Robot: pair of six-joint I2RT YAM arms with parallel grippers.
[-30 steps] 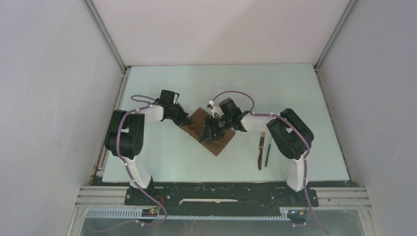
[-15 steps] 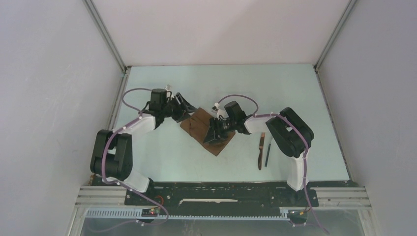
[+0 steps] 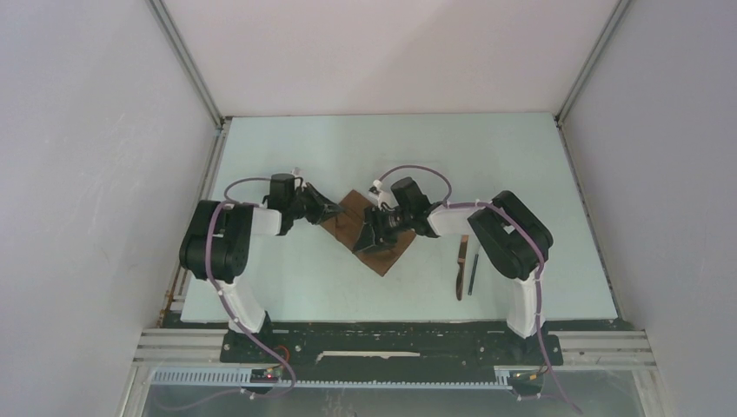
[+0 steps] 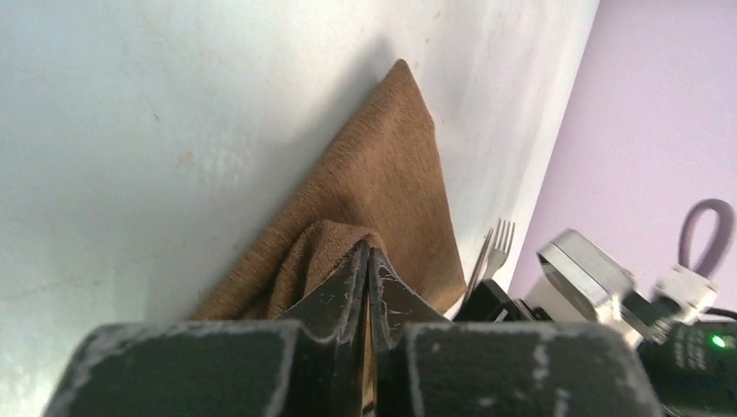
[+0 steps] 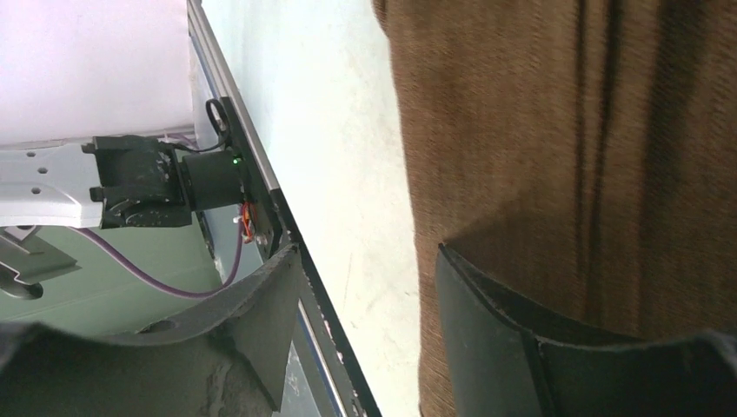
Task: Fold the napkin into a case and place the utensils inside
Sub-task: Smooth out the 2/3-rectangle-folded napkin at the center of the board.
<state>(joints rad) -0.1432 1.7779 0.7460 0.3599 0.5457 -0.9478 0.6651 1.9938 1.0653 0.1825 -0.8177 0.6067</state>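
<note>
The brown napkin (image 3: 378, 248) lies as a diamond mid-table between both arms. My left gripper (image 3: 335, 213) is at its left corner, shut on a raised fold of the cloth (image 4: 335, 239); the napkin (image 4: 382, 165) stretches away beyond the tips. My right gripper (image 3: 375, 233) is open low over the napkin (image 5: 565, 130), one finger (image 5: 487, 321) above the cloth, the other (image 5: 261, 313) over bare table. The utensils lie right of the napkin: a wooden-handled knife (image 3: 461, 268) and a thinner dark piece (image 3: 474, 271). Fork tines (image 4: 497, 243) show in the left wrist view.
The right arm's base (image 3: 521, 295) stands just right of the utensils. The pale table (image 3: 487, 156) is walled at the back and both sides. A black frame rail (image 5: 261, 191) runs along the table's near edge.
My left gripper has turned but stayed at the left corner of the napkin, holding the fold. The right gripper shifted slightly over the napkin. Utensils unmoved.
</note>
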